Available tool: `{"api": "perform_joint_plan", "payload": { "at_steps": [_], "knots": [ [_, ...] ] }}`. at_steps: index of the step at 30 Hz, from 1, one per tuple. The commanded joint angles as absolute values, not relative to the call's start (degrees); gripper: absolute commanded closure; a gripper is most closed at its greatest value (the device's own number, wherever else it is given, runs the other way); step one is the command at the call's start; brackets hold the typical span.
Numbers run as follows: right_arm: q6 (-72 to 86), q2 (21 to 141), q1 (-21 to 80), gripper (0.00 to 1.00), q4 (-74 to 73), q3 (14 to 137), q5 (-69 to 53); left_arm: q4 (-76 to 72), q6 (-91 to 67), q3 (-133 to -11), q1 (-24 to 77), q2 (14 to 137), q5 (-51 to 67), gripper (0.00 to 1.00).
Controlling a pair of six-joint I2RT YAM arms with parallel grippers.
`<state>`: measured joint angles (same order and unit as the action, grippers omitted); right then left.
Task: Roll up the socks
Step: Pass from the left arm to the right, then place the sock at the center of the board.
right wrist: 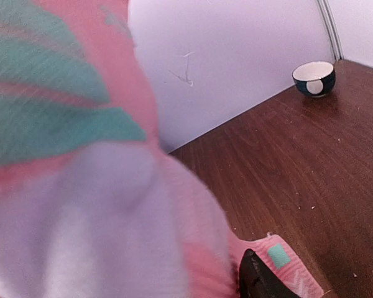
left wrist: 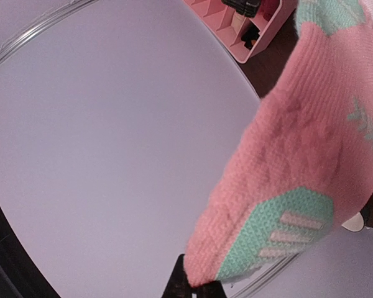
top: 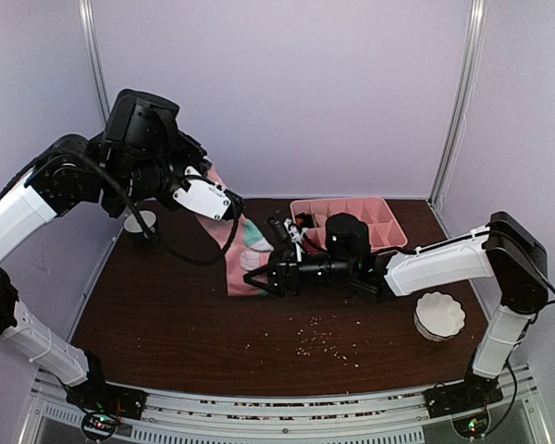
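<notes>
Over the table (top: 166,324), left pincer (top: 233,208) clenches the hanging pink sock (top: 240,254); right pincer (top: 276,275) beside it, unclear.

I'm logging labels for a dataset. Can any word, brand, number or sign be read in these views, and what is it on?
No readable text in any view.
The pink sock bears only mint patches and pale stripes, no letters.
The tray, the white bowl and the dark bowl show no print.
</notes>
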<state>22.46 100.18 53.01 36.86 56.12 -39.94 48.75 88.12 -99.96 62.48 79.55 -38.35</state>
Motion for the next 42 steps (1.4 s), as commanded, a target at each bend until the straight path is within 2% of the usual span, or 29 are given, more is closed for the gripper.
{"api": "perform_joint_plan", "payload": {
  "at_steps": [1,4,5,9,13,16,22,23,26,31,41,42],
  "knots": [
    [29.0,103.7,53.0,0.61,36.7,60.4,-43.5,45.8,86.1,-101.1,62.5,80.6,-39.6,1.00],
    [34.4,104.5,53.1,0.87,40.6,56.9,-43.8,51.3,81.7,-104.0,61.6,82.3,-38.9,1.00],
    [36.3,104.2,53.1,0.99,41.9,55.0,-43.5,54.8,79.6,-105.4,61.1,83.1,-38.2,1.00],
    [43.9,101.8,53.5,1.00,43.2,48.2,-41.9,67.4,69.2,-108.4,58.2,86.9,-33.7,1.00],
    [47.8,101.9,54.4,1.00,37.9,46.2,-42.4,71.7,63.4,-104.4,53.5,90.0,-28.8,1.00],
    [51.3,105.2,54.5,1.00,34.4,47.8,-43.7,66.8,62.5,-98.6,49.5,93.3,-28.3,1.00],
    [49.1,111.0,54.3,1.00,22.0,54.9,-37.5,47.9,62.7,-94.6,43.8,102.8,-30.2,1.00],
    [48.4,111.9,54.1,0.98,20.1,56.3,-36.5,45.2,62.8,-95.0,43.1,104.4,-30.8,1.00],
    [48.5,114.2,53.0,0.84,19.8,58.7,-35.1,37.4,64.3,-95.6,40.9,109.9,-33.6,1.00],
    [55.4,116.1,51.1,0.65,32.9,57.0,-41.4,34.1,63.2,-99.8,37.2,120.0,-34.8,1.00],
    [61.0,117.6,51.2,0.56,45.4,50.2,-42.9,41.3,55.2,-110.5,35.9,134.7,-33.3,0.99],
    [61.5,118.0,51.2,0.56,46.0,50.3,-42.8,41.7,54.5,-110.8,35.8,135.0,-32.9,0.79]
  ]
}}
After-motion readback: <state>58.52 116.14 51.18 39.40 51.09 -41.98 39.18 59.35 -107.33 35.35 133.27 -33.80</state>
